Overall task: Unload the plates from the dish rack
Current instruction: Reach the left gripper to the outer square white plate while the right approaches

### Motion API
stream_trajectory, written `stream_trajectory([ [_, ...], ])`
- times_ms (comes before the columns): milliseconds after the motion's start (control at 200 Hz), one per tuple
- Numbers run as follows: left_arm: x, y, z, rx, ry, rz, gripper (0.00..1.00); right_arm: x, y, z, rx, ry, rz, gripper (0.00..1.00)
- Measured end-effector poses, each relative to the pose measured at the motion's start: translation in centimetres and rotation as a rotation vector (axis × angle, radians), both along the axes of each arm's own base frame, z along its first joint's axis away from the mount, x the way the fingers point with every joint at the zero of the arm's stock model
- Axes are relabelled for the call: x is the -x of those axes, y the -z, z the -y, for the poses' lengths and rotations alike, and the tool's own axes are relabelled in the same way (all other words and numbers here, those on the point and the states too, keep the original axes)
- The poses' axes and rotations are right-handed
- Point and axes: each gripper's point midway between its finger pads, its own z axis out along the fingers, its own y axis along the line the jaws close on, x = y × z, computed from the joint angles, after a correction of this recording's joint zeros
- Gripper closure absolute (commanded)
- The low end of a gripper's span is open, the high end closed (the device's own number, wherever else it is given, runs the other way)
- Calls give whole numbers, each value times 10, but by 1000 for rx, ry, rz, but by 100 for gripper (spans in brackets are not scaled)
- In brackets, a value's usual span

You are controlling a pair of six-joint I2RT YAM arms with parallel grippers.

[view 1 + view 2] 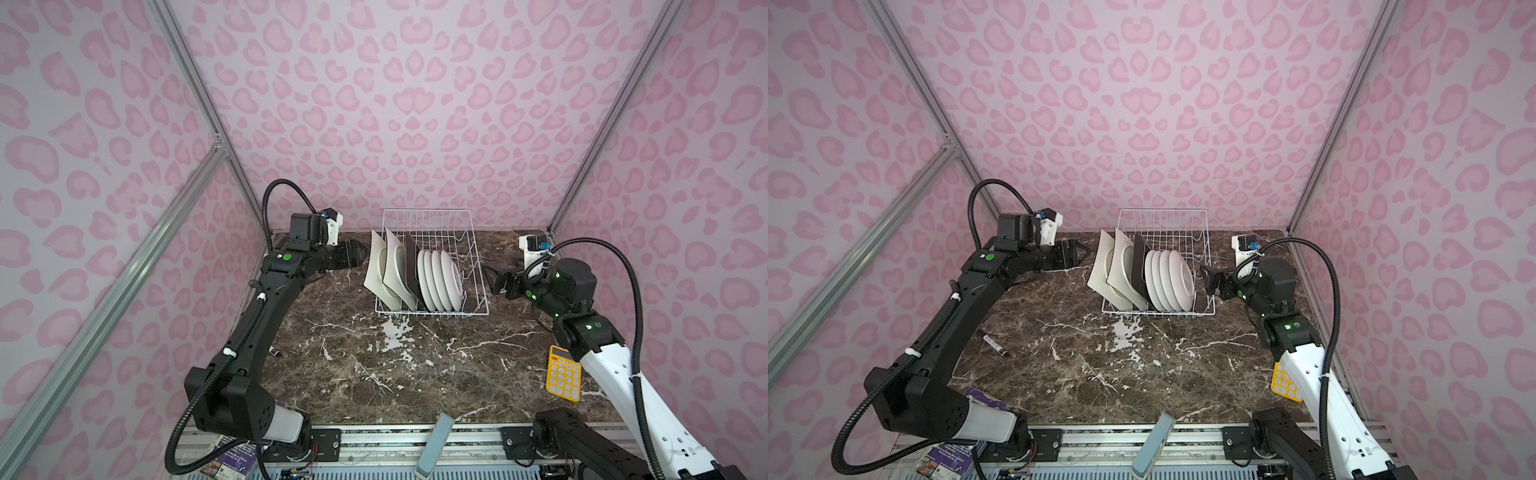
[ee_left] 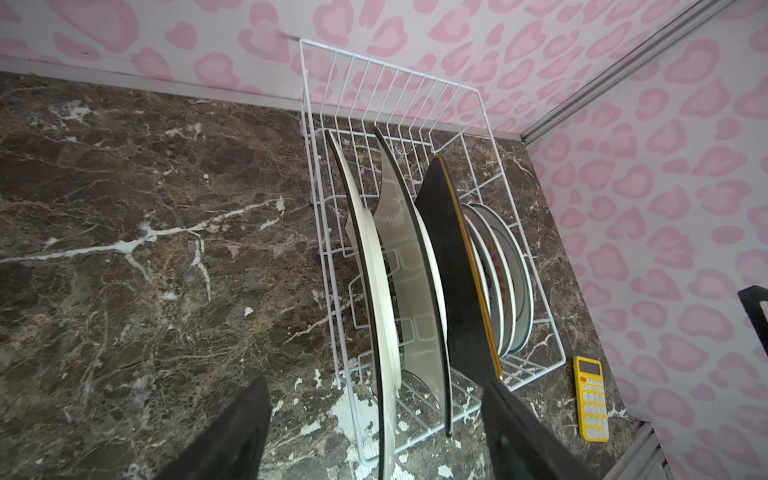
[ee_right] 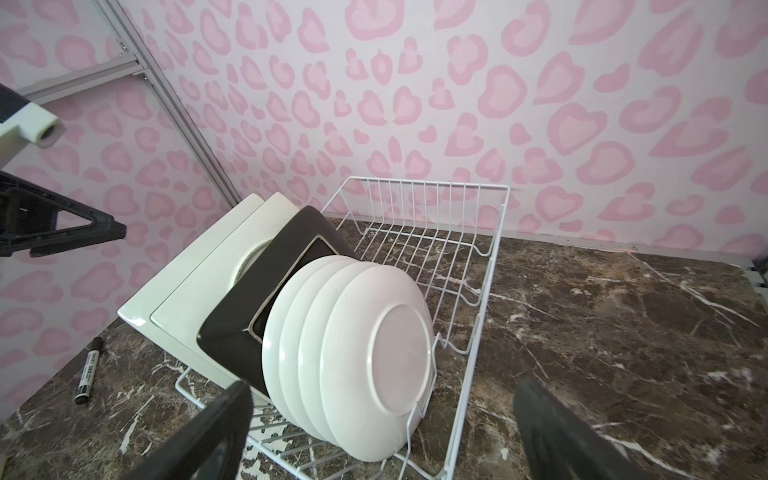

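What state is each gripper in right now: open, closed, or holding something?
Left gripper: open, holding nothing, near the cream square plates.
Right gripper: open, holding nothing, near the dish rack.

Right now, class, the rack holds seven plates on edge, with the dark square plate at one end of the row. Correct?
No. The dark square plate stands mid-row, between the cream square plates and the round white plates, as both top views show. The rack does hold seven on edge.
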Motion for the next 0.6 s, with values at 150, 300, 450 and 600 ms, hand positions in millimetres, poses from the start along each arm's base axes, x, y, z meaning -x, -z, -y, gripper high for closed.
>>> stream_trajectory([
  [150, -7, 13, 11, -4, 12, -50, 30, -3, 4, -12, 14, -33, -12, 0],
  [300, -12, 26, 28, -30, 41, -86, 32, -8, 10, -20, 27, -50, -29, 1],
  [450, -19, 42, 41, -54, 61, -131, 38, -8, 15, -31, 33, -73, -35, 0],
  [600, -29, 51, 45, -76, 57, -162, 43, -8, 27, -37, 35, -74, -53, 1],
])
